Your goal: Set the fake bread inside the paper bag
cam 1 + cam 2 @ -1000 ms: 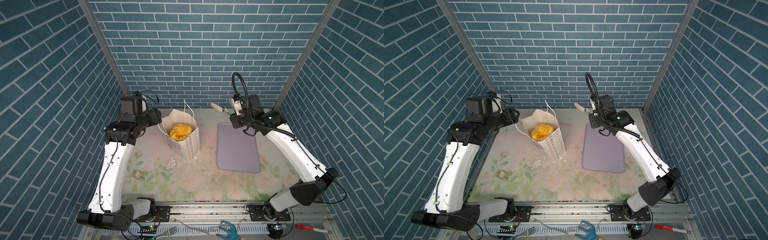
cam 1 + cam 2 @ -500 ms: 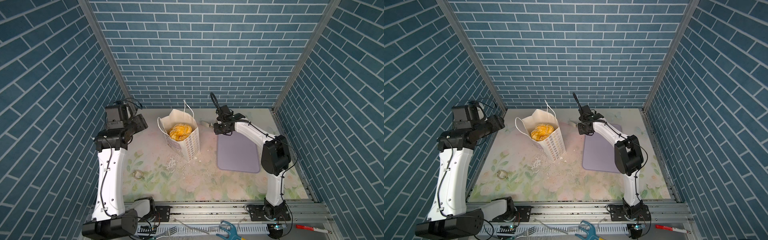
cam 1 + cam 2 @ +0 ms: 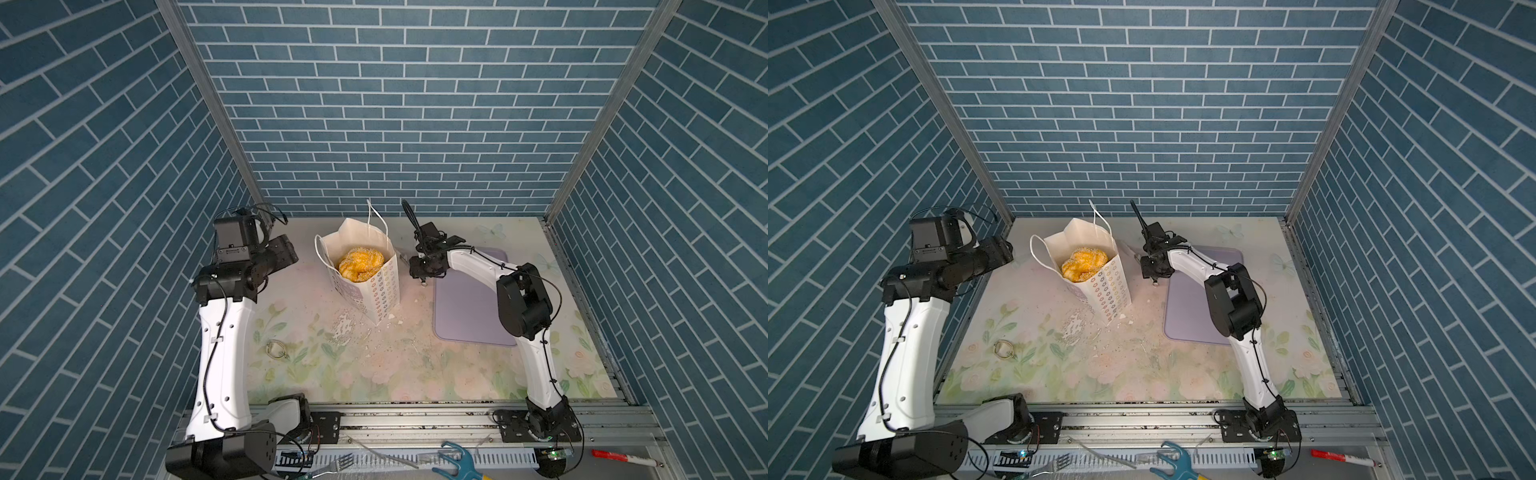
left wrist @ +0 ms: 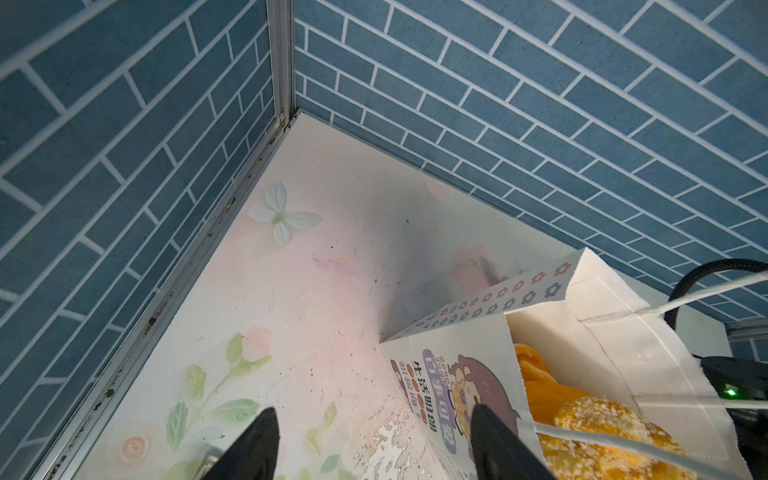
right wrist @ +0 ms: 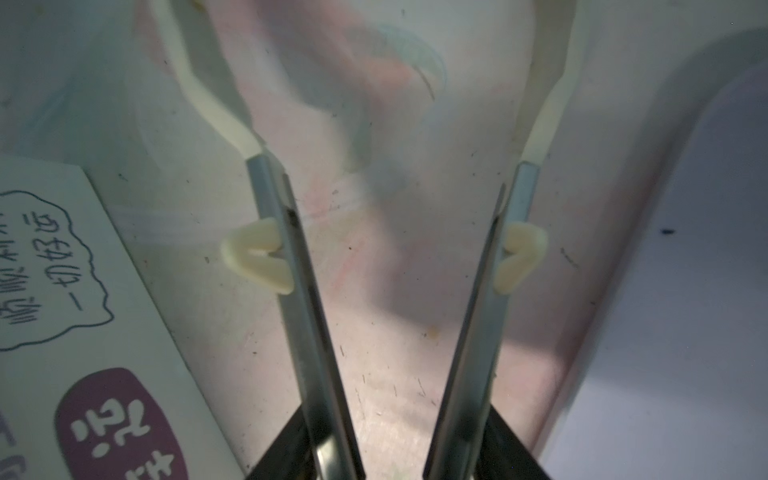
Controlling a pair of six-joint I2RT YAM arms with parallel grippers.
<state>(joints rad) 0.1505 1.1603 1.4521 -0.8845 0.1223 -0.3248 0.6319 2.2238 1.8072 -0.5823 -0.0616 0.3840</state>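
Contents first: we see the fake bread [image 3: 360,264] lying inside the paper bag [image 3: 384,291], which stands upright and open-mouthed on the floral table [image 3: 332,374]. A sugar-speckled twist lies on top, and the left wrist view shows plainer golden pieces beneath it.

In both top views the right gripper [image 3: 424,276] points down just beside the bag, over the strip of table between the bag and the lavender tray [image 3: 469,307]. It clasps a pair of tongs [image 5: 307,311], whose metal arms with cream tips stand spread apart. Only tabletop shows between them, and the bag's printed face lies close beside one arm. So the bread sits beside this tool, behind the bag's wall, not in its grasp.

The left gripper [image 4: 376,453] hangs on the bag's opposite side, apart from it, with its jaws wide and empty. From its wrist view we look past the bag's cartoon face to the bread within.
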